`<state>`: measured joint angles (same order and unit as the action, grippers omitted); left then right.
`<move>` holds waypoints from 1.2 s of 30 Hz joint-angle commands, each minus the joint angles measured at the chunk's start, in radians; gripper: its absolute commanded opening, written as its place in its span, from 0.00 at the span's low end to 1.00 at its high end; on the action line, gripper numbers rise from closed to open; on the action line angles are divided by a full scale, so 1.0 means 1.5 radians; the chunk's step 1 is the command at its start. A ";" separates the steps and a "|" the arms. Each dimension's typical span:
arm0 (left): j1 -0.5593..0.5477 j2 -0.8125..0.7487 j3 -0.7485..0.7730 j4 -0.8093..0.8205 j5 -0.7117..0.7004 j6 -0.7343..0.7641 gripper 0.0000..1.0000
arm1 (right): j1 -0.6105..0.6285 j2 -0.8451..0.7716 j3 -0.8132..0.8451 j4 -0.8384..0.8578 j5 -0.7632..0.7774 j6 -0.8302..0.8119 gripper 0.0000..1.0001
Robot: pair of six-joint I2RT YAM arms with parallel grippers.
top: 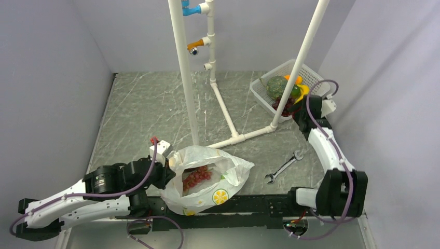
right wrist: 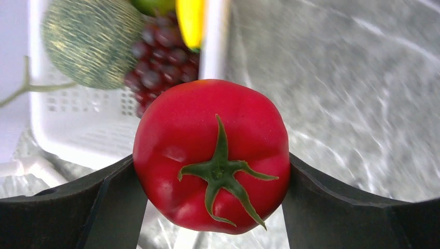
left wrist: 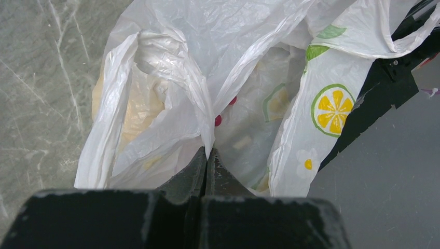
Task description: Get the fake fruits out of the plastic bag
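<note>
At the front edge of the grey marbled tabletop (top: 145,114) lies the translucent white lemon-print plastic bag (top: 228,174) — light red grape bunch (top: 197,177) inside — its rim pinched between the left fingers (left wrist: 192,176). Beside the far-right corner's white mesh basket (top: 311,75), the right fingers (right wrist: 104,202) clamp a glossy red green-stemmed fruit (right wrist: 207,129).

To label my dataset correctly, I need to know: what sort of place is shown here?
Probably a robot test cell in a lab: plain grey walls box in the table, a white pipe frame stands on it, and two robot arms are bolted at its near edge.
</note>
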<state>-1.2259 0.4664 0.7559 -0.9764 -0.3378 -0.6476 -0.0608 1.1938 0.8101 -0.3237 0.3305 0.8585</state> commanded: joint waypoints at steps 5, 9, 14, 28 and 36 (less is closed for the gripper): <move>-0.009 -0.001 0.001 0.003 -0.022 -0.015 0.00 | -0.037 0.193 0.227 0.109 -0.202 -0.147 0.15; -0.011 0.000 0.001 -0.001 -0.029 -0.022 0.00 | -0.072 0.288 0.287 0.141 -0.398 -0.167 0.26; -0.011 0.012 0.002 -0.003 -0.031 -0.022 0.00 | -0.080 0.383 0.365 0.117 -0.573 -0.188 0.39; -0.012 0.042 0.007 -0.011 -0.034 -0.022 0.00 | -0.078 0.434 0.365 0.134 -0.674 -0.149 0.88; -0.012 0.023 0.005 -0.007 -0.032 -0.020 0.00 | -0.074 0.404 0.370 0.096 -0.625 -0.181 0.99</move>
<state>-1.2388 0.5198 0.7559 -0.9962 -0.3653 -0.6739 -0.1776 1.8496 1.3235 -0.1600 -0.6472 0.6189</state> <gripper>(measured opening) 0.010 0.989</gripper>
